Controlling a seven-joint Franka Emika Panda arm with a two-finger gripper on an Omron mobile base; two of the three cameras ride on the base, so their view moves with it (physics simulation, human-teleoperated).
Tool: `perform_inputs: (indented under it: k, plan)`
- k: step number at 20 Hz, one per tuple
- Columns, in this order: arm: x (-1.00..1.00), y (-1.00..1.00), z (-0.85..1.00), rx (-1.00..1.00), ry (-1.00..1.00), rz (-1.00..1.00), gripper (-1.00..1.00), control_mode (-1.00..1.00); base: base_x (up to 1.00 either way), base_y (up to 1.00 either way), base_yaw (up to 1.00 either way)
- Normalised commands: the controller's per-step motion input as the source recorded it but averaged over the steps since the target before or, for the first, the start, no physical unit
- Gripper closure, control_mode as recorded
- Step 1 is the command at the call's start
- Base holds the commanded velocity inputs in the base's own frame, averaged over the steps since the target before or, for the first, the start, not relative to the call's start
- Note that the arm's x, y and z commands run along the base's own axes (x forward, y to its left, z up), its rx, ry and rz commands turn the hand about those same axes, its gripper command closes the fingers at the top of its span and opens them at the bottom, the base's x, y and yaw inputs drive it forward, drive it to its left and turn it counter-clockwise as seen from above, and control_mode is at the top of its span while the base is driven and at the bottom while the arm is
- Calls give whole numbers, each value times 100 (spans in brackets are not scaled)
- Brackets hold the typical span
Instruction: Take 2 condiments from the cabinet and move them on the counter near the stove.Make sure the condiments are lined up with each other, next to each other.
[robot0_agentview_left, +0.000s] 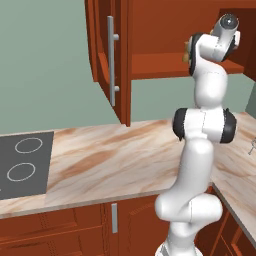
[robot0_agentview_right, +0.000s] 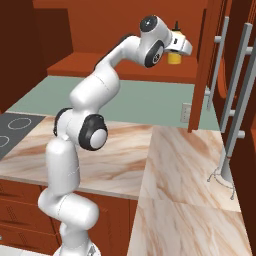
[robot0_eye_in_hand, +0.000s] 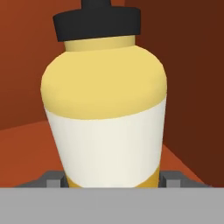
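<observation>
Arm: reaching high, up into the open cabinet (robot0_agentview_left: 165, 35), hand level with the inner shelf (robot0_agentview_right: 120, 70).
Gripper (robot0_eye_in_hand: 112, 183): jaws spread wide, one dark tip either side of the bottle's base in the hand view; whether the pads are touching it, I cannot tell.
Bottle (robot0_eye_in_hand: 105, 109): yellow with a white label band and black cap, standing upright on the shelf, right in front of the hand; from the right base view it peeks out behind the wrist (robot0_agentview_right: 175, 54).
Shaker (robot0_agentview_left: 187, 52): a tan sliver showing at the arm's edge, on the same shelf.
Cabinet door (robot0_agentview_left: 111, 60): swung open, silver bar handle facing out.
Counter (robot0_agentview_left: 115, 160): marble top below.
Stove (robot0_agentview_left: 25, 162): far left on the counter, well apart from the cabinet.
</observation>
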Motion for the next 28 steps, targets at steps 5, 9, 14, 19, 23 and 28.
perform_inputs:
  k: [5,9,14,19,23,28]
  plan:
    - [-74,0,-7,0,-2,0,100,-100,0,0,0]
    - [-78,0,1,-2,-3,0,100,-100,0,0,0]
    - [-85,11,1,-7,0,0,100,-100,0,0,0]
    - [-96,46,1,-3,1,2,100,-100,0,0,0]
    - [-94,74,2,0,0,1,100,-100,0,0,0]
    - [-93,74,8,2,0,0,100,-100,0,0,0]
